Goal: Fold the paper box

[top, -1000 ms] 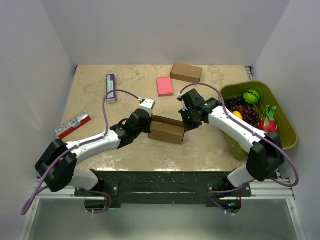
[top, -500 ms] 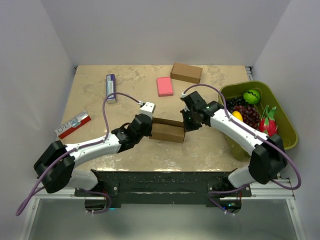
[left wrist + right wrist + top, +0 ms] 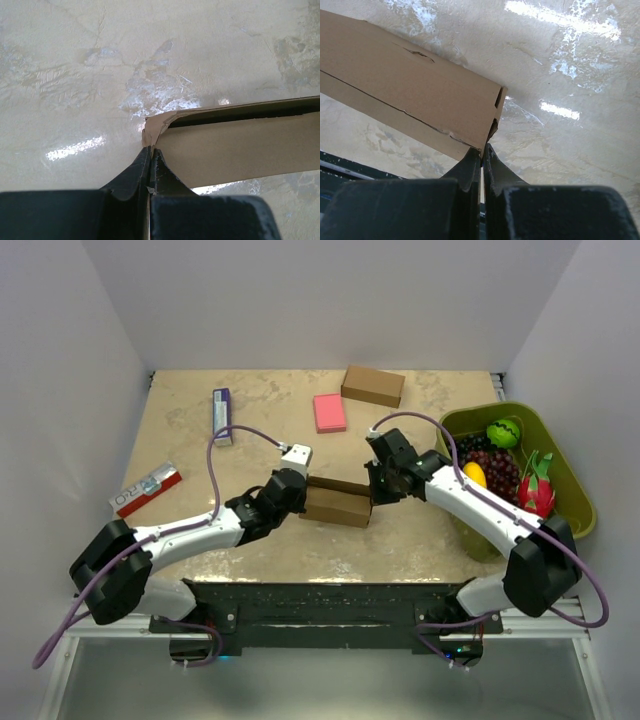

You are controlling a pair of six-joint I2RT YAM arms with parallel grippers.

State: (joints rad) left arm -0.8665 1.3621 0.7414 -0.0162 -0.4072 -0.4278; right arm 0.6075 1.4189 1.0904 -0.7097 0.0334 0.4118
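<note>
Paper box (image 3: 335, 504) sits on the desk (image 3: 420, 540), roughly mid-width and a bit toward the near edge, long axis running left-right. It is partly formed: the top is open along the far side, with a dark slot visible under the upper panel in the left wrist view.

Left pincer (image 3: 299, 496) is at the box's left end. In the wrist view it (image 3: 151, 156) is nearly closed, with a thin strip of cardboard between the pads, so it is pinching a flap at the crumpled left corner of the box (image 3: 240, 150).

Right pincer (image 3: 372, 494) is at the box's right end. In the wrist view it (image 3: 482, 153) is narrow, fingers almost together, gripping the thin edge at the lower right corner of the box (image 3: 410, 100). There is a crease line along the side panel, a small tear near the top and a notch at the corner.

Elsewhere on the desk:
- second brown box (image 3: 373, 385) near the far edge
- pink block (image 3: 329, 412) just left of it and apart from it
- purple-and-white packet (image 3: 221, 416) toward the far-left corner
- red-and-white packet (image 3: 146, 489) by the left edge
- green bin (image 3: 578, 495) with fruit at the right edge
</note>
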